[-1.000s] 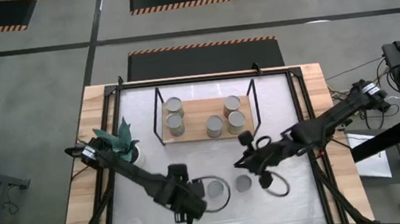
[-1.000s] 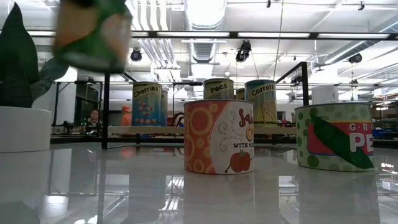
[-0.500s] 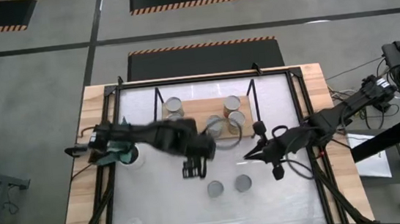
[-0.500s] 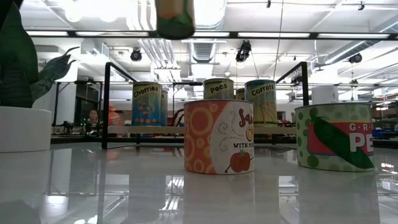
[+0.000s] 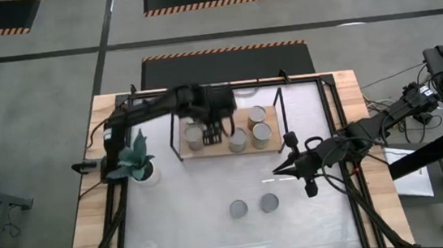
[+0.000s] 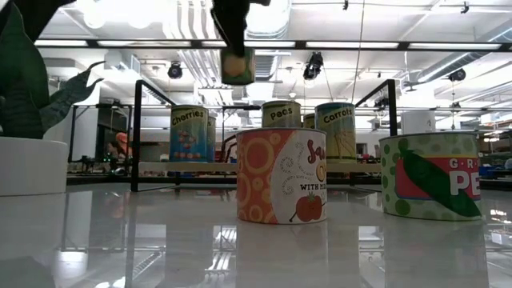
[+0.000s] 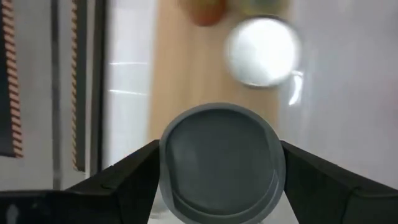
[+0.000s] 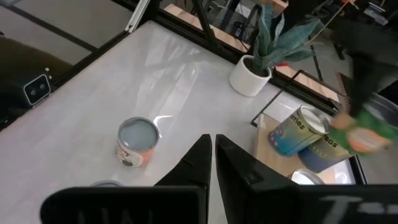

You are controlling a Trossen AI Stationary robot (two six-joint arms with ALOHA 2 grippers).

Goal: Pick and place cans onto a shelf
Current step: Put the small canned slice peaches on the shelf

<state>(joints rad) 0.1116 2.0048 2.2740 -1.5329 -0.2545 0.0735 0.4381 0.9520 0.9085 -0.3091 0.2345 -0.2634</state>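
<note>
— While the two loose cans sit nearest on the white table [image 5: 182, 225], which is which?

— The sauce can [image 6: 282, 176], orange and white, stands just left of the peas can [image 6: 433, 175] with its green-dotted label; from above they show as two grey tops, apart from each other.

— And the right gripper [image 5: 279, 170]?

— It hangs over the table beside the shelf's right end, fingers [image 8: 198, 163] pressed together with nothing between them.

— Farther back?

— The shelf [image 5: 217, 145], a light-wood board in a black frame, carries several cans [image 5: 261, 133]: a Cherries can [image 6: 188, 133] at one end, Peas and Carrots labels toward the other. A white pot with a teal plant [image 5: 138, 164] stands to the shelf's left.

— Where is the left gripper [image 5: 216, 133]?

— Above the shelf board, its fingers [image 7: 124, 183] clamped on either side of a green-labelled can [image 7: 222, 163]. That can hangs clear above the shelved ones in the low view; it is blurred, so its label probably cannot be read.
</note>
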